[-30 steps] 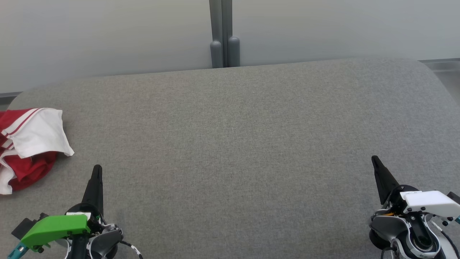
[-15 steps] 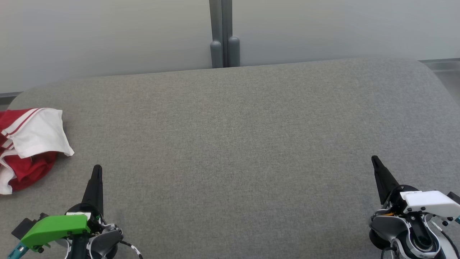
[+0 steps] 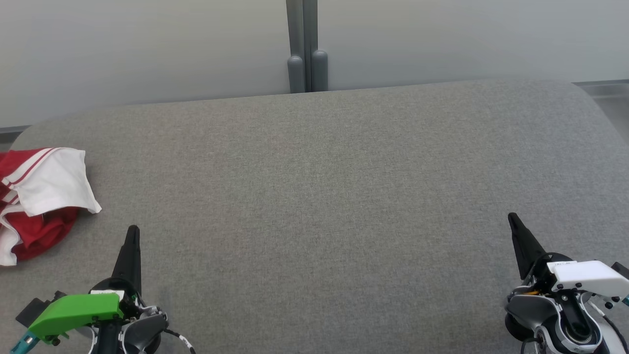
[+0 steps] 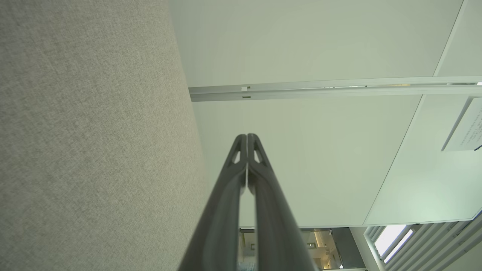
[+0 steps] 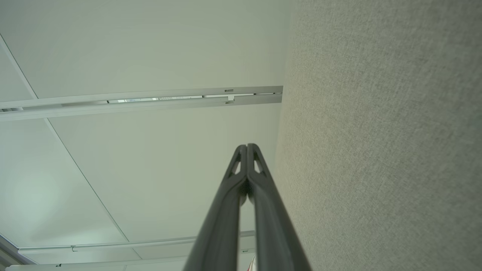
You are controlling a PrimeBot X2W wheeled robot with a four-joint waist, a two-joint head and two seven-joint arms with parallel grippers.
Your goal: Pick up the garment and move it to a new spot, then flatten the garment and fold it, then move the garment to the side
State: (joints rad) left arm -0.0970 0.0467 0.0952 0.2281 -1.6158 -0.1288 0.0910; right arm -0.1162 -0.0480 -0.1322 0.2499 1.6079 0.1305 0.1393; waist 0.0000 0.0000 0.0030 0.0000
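A crumpled red and white garment (image 3: 42,199) lies at the far left edge of the grey fabric surface (image 3: 314,196) in the head view. My left gripper (image 3: 132,230) hovers at the lower left, just right of and nearer than the garment, apart from it. Its fingers are pressed together with nothing between them, as the left wrist view shows at the left gripper (image 4: 247,136). My right gripper (image 3: 512,216) sits at the lower right, far from the garment. In the right wrist view the right gripper (image 5: 247,146) is shut and empty too.
A pale wall with a grey vertical post (image 3: 305,46) stands behind the surface's far edge. The surface's rounded corners fall away at the far left and far right. Both wrist views look past the grey fabric (image 4: 86,131) toward pale wall panels.
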